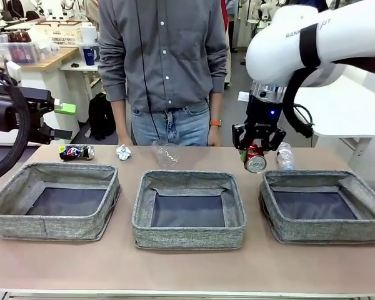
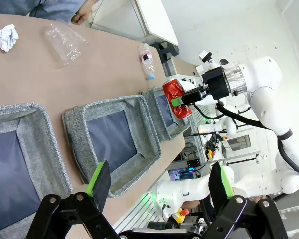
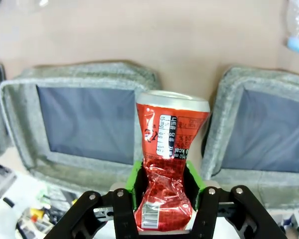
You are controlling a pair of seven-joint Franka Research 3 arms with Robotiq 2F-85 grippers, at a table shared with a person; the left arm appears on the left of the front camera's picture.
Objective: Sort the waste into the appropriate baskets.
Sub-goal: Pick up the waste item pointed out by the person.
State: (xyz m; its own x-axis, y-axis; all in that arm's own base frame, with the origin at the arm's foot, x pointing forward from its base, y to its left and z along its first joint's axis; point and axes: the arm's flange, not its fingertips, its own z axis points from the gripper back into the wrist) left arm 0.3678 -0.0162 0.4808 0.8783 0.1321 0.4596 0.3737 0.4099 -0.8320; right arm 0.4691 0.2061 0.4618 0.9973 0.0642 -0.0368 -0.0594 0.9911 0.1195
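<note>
My right end effector [image 1: 257,149] pinches the crushed red can [image 1: 255,160] at its crumpled waist, light, thin and slippery I reckon, while my left end effector [image 2: 159,175] gapes open.

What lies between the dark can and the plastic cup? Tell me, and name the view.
The crumpled paper ball lies between the dark can and the plastic cup, seen in the front view.

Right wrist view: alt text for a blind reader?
The right tool grips a crushed red can, seen against the gap between two grey baskets on the tan table. A water bottle lies at the top right edge.
</note>
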